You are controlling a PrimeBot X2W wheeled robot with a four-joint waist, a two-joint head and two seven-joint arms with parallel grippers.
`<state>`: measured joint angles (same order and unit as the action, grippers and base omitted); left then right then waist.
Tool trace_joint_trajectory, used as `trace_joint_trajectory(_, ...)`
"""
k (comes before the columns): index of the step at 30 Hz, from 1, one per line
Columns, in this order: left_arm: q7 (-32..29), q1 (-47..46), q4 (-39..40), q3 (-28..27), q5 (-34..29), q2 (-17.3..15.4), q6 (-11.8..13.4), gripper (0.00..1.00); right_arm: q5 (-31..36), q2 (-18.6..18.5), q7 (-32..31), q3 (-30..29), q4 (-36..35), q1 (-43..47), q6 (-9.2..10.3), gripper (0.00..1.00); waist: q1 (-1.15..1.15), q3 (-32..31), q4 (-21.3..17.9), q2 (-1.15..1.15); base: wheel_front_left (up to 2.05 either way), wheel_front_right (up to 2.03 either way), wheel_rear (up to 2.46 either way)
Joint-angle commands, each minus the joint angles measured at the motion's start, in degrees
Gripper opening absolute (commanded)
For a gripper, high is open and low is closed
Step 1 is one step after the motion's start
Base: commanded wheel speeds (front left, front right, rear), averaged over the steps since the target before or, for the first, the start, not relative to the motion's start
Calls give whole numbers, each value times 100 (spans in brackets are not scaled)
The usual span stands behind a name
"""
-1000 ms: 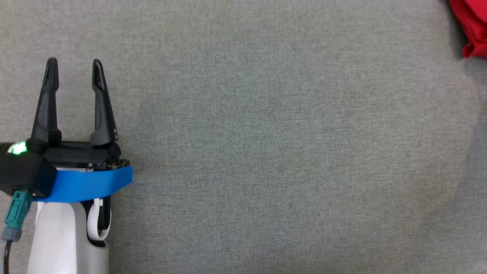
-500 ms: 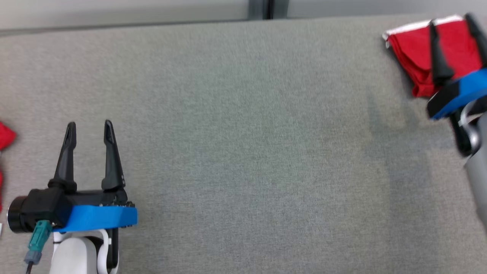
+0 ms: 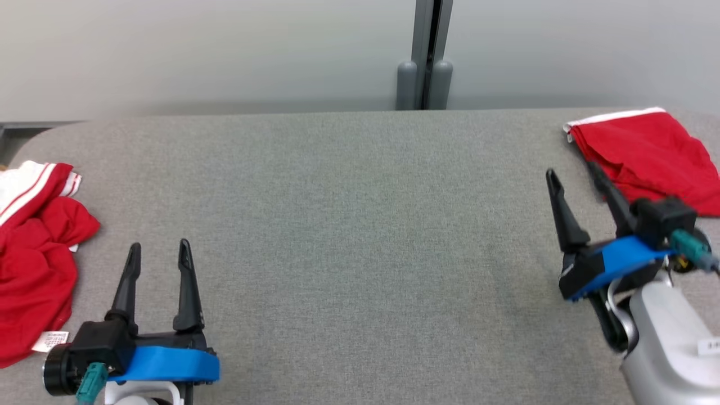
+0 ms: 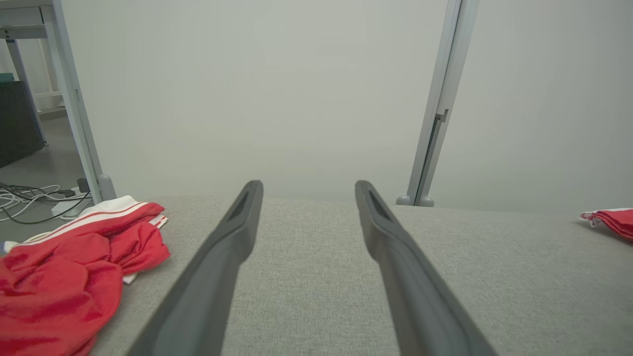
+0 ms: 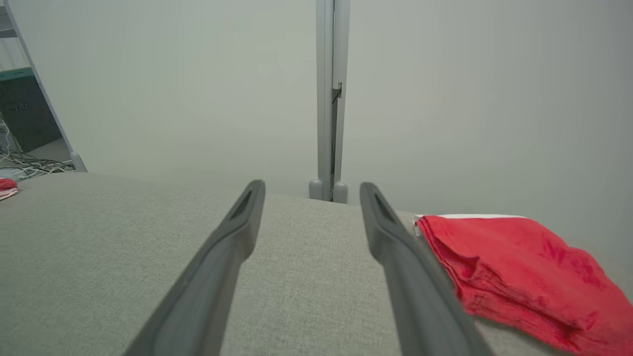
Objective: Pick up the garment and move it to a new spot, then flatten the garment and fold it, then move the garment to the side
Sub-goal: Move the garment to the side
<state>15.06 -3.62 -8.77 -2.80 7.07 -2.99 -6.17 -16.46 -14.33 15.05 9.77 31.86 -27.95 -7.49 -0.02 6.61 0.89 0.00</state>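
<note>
While both spread wide and hold nothing, the left gripper [image 3: 159,246] hangs over the grey fabric tabletop [image 3: 360,225] near a crumpled red-and-white garment [image 3: 34,253]; the right gripper [image 3: 572,170] sits just beside a folded red cloth garment [image 3: 647,149] at the far right.

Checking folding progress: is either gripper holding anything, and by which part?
Nothing is held. The left gripper and the right gripper are open, empty; the crumpled garment and the folded garment lie free.

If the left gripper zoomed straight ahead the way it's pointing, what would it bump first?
Probably nothing close: the left gripper points across the grey table, and the crumpled red garment lies off to its left. The pale wall beyond looks first in line, though depth is unclear.
</note>
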Motion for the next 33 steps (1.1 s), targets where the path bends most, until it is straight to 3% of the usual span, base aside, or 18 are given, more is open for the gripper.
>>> trace_joint_trajectory(1,16,37,-39,21,33,1,13,100,-12,26,15,-34,-70,165,-1,100,2,-92,31,0,0,0,0)
trace_joint_trajectory(10,16,200,-185,130,90,8,85,100,121,309,16,-572,-968,1512,-1,100,2,-289,72,0,0,0,0)
trace_joint_trajectory(18,16,305,-285,215,146,8,138,100,539,807,-65,-1077,-1851,2486,-2,100,2,-415,99,0,0,0,0)
trace_joint_trajectory(25,16,321,-345,231,143,9,166,100,769,1051,-278,-1111,-2384,2863,-2,100,2,-462,91,0,0,0,0)
trace_joint_trajectory(33,16,264,-419,231,124,9,187,100,818,1129,-380,-1115,-2528,2928,-2,100,2,-491,99,0,0,0,0)
